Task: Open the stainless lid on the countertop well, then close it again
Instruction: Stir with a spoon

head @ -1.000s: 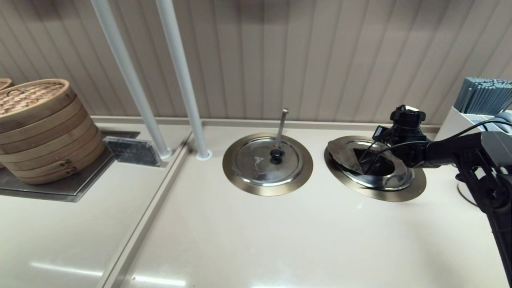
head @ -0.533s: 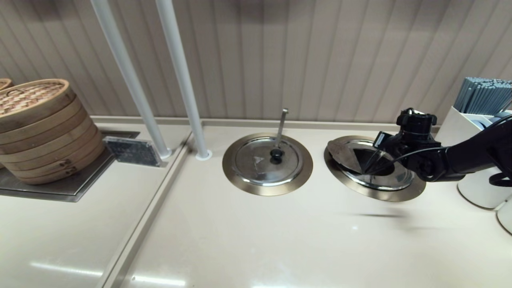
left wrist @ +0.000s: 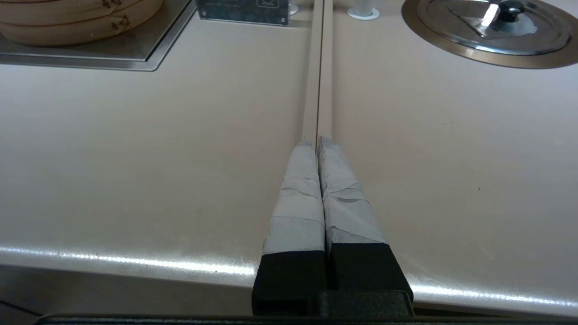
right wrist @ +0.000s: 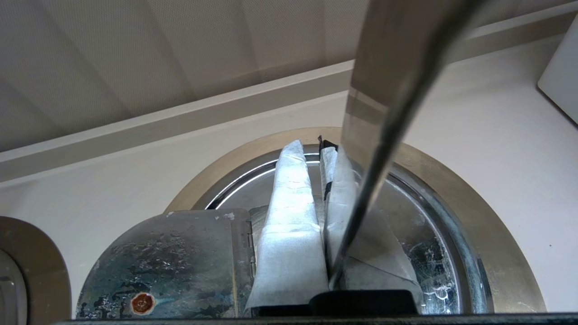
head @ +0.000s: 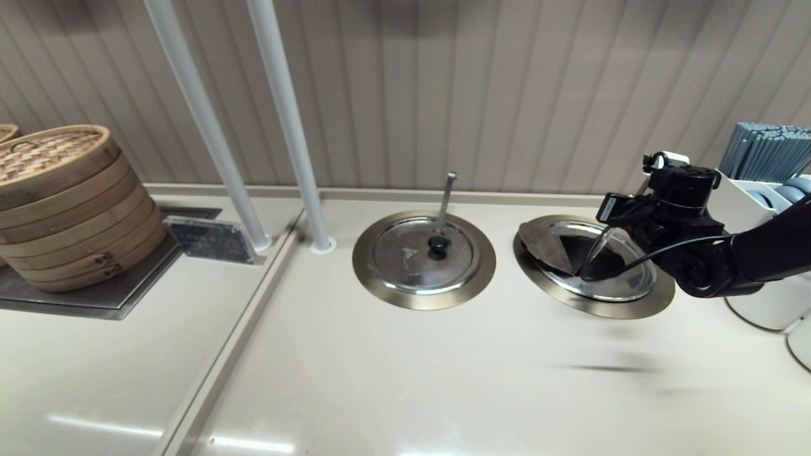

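Note:
The stainless lid (head: 624, 278) sits in the right countertop well, whose brass rim (head: 656, 297) rings it. Its hinged flap (head: 543, 244) lies folded back to the left with the stained underside up (right wrist: 167, 266), baring a dark wedge-shaped opening (head: 599, 259). The leaning ladle handle (head: 599, 250) rises out of that opening. My right gripper (head: 618, 212) hangs low over the well's far right part. It is shut (right wrist: 311, 149) with nothing seen between the tips, and the ladle handle (right wrist: 393, 90) crosses just in front of one finger. The lid's black knob is hidden. My left gripper (left wrist: 317, 142) is shut above the countertop seam near the front edge.
The twin lid (head: 423, 253) with its upright ladle handle (head: 447, 196) is closed to the left. Stacked bamboo steamers (head: 63, 202) and a small sign (head: 212, 239) stand far left, left of two white poles (head: 288, 126). A white chopstick holder (head: 766, 152) and white containers (head: 760, 304) crowd the right edge.
My right gripper has drawn to the right and slightly up across the well, and the ladle handle has swung right with it. The folded flap has not moved.

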You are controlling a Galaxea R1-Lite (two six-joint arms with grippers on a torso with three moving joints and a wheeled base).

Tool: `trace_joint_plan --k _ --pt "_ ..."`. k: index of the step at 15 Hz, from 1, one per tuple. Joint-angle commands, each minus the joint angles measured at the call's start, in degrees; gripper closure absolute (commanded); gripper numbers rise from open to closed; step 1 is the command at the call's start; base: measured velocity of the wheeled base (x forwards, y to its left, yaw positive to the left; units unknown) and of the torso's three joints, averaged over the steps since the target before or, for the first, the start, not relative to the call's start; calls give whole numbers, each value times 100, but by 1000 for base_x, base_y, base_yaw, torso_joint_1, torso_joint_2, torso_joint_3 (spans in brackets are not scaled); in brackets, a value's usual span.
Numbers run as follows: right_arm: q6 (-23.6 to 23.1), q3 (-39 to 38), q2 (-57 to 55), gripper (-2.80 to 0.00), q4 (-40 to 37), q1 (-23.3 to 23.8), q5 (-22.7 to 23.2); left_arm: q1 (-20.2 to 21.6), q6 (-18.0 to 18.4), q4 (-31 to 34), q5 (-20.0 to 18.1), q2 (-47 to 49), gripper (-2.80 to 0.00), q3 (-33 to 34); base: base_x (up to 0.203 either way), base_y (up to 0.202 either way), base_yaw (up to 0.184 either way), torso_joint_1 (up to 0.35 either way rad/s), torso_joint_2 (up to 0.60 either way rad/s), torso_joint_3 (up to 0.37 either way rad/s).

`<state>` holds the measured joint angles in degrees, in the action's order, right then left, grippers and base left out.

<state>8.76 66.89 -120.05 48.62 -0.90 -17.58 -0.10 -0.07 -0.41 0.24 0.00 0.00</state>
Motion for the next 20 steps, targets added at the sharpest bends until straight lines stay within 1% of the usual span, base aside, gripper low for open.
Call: trace_joint_plan --k 1,5,8,9,12,13,14,15,16,18,19,20 --pt "-82 -64 163 0 8 8 12 1 -1 -2 2 0 0 0 0 0 0 0 0 0" --pt "-732 -594 609 0 -125 53 446 1 -1 -2 2 0 0 0 0 0 0 0 0 0" --pt "-1212 -573 412 0 -193 365 449 1 -1 -2 2 0 0 0 0 0 0 0 0 0" --pt "-1259 -486 236 0 -164 400 411 1 -1 -2 2 0 0 0 0 0 0 0 0 0" --pt "-1138 46 -408 0 205 454 70 1 -1 -2 2 0 0 0 0 0 0 0 0 0" --pt "-1006 208 -580 0 375 446 1 1 -1 -2 2 0 0 0 0 0 0 0 0 0" --pt "-698 328 -660 0 481 373 -25 1 -1 -2 2 0 0 0 0 0 0 0 0 0" --pt "-437 373 -668 0 495 232 -16 1 -1 -2 2 0 0 0 0 0 0 0 0 0" --pt "-281 383 -675 0 492 96 0 1 -1 -2 2 0 0 0 0 0 0 0 0 0" --pt "-219 266 -633 0 506 -85 10 1 -1 -2 2 0 0 0 0 0 0 0 0 0" --pt "-219 166 -532 0 512 -89 41 1 -1 -2 2 0 0 0 0 0 0 0 0 0" --pt "-207 60 -404 0 502 -63 181 1 -1 -2 2 0 0 0 0 0 0 0 0 0"
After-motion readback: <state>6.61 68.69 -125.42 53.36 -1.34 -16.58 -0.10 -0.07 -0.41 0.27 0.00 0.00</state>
